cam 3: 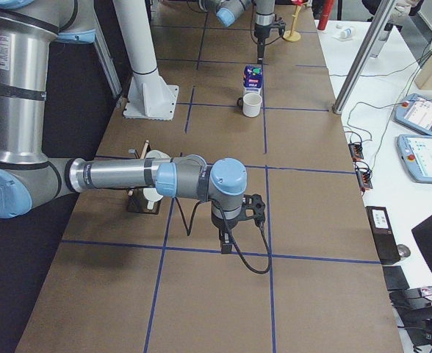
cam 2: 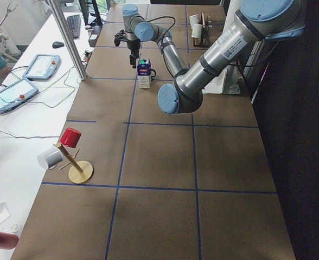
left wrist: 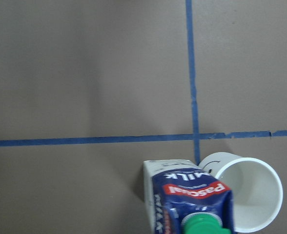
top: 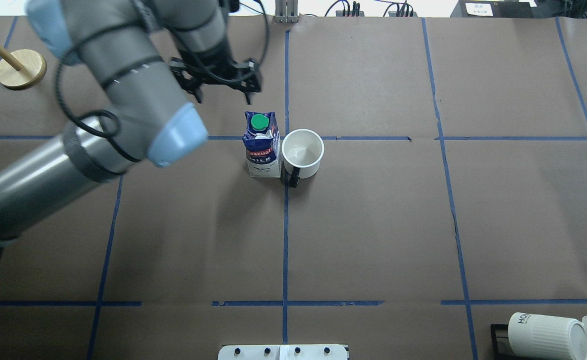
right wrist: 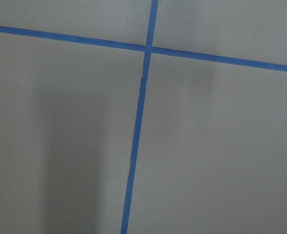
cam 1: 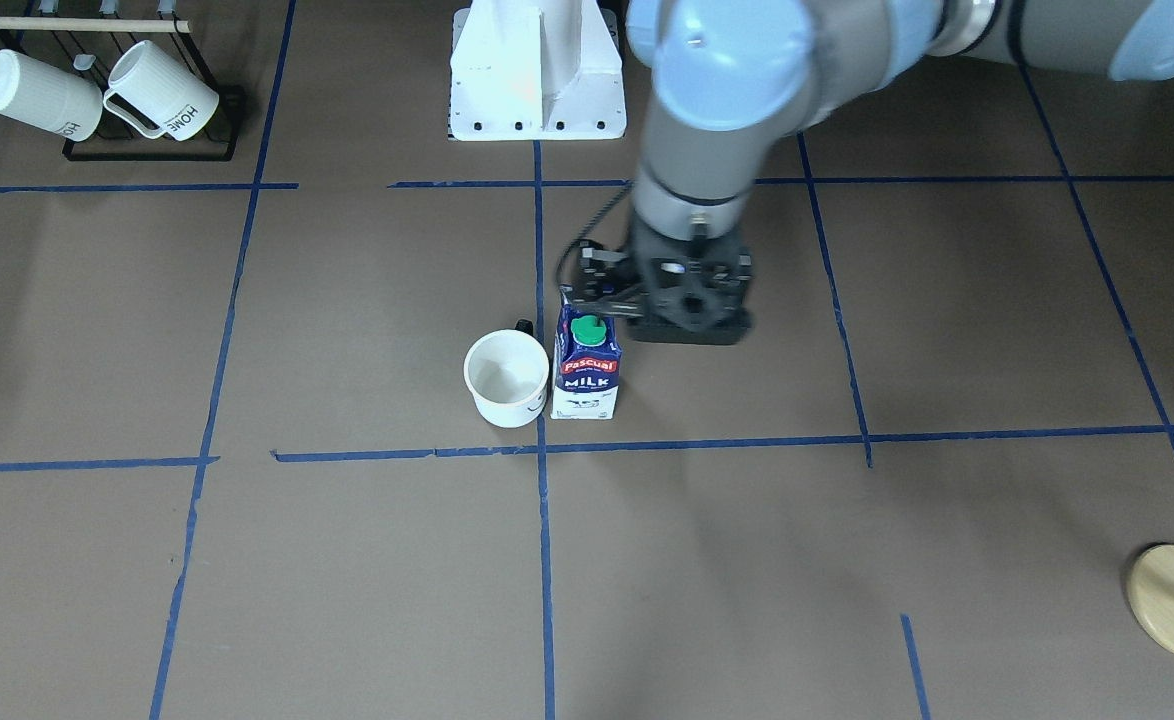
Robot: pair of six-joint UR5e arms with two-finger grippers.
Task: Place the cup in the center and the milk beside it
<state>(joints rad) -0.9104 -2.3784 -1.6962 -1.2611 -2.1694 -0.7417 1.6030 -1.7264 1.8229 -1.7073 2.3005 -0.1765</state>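
Note:
The white cup (top: 302,152) stands upright beside the crossing of blue tape lines (top: 286,138), its black handle toward the robot. The milk (top: 262,147) stands upright right next to the cup on its left, green cap up. Both also show in the front view, cup (cam 1: 507,378) and milk (cam 1: 587,365), and in the left wrist view, milk (left wrist: 192,200) and cup (left wrist: 248,200). My left gripper (top: 222,90) hangs above the table just beyond the milk, open and empty. My right gripper (cam 3: 227,246) shows only in the exterior right view, low over the table; I cannot tell whether it is open or closed.
A black rack with ribbed white "HOME" mugs (cam 1: 97,95) stands at the robot's right near corner. A wooden peg stand (top: 21,67) is at the far left. The white robot base (cam 1: 535,70) is at the near edge.

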